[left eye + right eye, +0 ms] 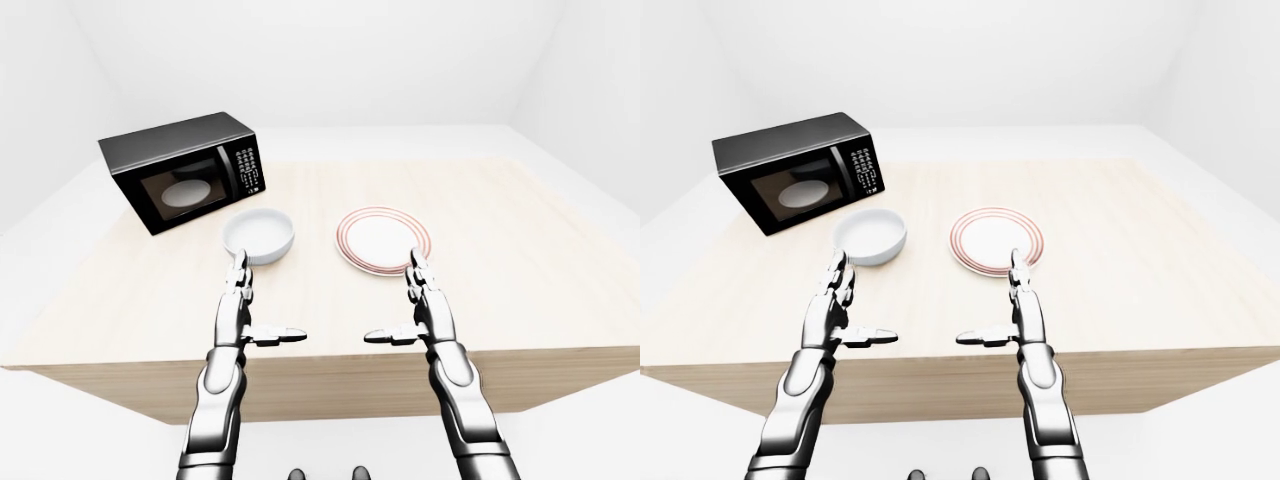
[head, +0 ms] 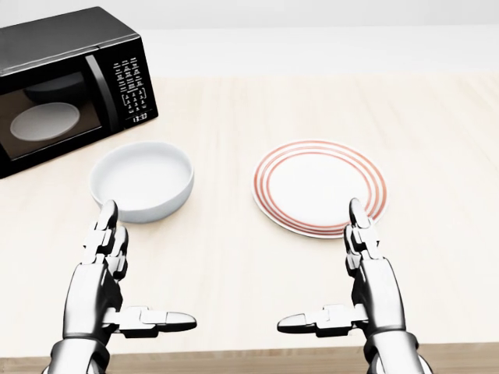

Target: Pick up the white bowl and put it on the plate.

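The white bowl (image 2: 142, 181) stands upright on the light wooden table (image 2: 437, 109), left of centre in the head view. To its right lies the white plate (image 2: 320, 187) with red rings on its rim, bare. My left hand (image 2: 148, 265) hovers just below the bowl, open, fingers pointing up the view and thumb stretched inward, its fingertips (image 2: 109, 209) close to the bowl's near rim. My right hand (image 2: 320, 262) mirrors it below the plate's lower right rim, open and holding nothing.
A black microwave (image 2: 70, 86) sits at the top left of the head view, close to the bowl, door shut, a pale turntable showing through its window. The table's near edge (image 2: 249, 360) runs under my wrists.
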### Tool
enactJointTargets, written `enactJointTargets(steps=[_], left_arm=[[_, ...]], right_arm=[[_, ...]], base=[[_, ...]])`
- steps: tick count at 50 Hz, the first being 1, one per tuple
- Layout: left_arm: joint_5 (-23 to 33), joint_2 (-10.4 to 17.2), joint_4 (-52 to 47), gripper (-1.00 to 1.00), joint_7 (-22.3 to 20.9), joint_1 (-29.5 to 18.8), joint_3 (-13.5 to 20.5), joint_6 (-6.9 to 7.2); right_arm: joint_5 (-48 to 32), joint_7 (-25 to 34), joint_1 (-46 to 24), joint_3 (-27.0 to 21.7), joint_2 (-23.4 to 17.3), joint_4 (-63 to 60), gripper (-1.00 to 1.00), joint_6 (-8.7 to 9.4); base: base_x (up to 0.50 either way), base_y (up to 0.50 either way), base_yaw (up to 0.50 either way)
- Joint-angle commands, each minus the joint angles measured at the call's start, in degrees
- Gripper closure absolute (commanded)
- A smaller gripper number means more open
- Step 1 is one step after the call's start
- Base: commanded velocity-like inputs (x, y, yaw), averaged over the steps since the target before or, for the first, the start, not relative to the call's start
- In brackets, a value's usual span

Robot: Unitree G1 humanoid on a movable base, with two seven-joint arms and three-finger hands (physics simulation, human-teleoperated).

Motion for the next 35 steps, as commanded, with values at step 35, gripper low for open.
enactJointTargets(steps=[35], left_arm=[[0.45,0.17,0.77,-1.0,-0.05,-0.08,-0.01,-0.64]], right_arm=[[-1.53,-1.07,-0.75,0.08,0.16,2.39,-1.0,-1.53]], base=[[0.0,0.45,0.0]])
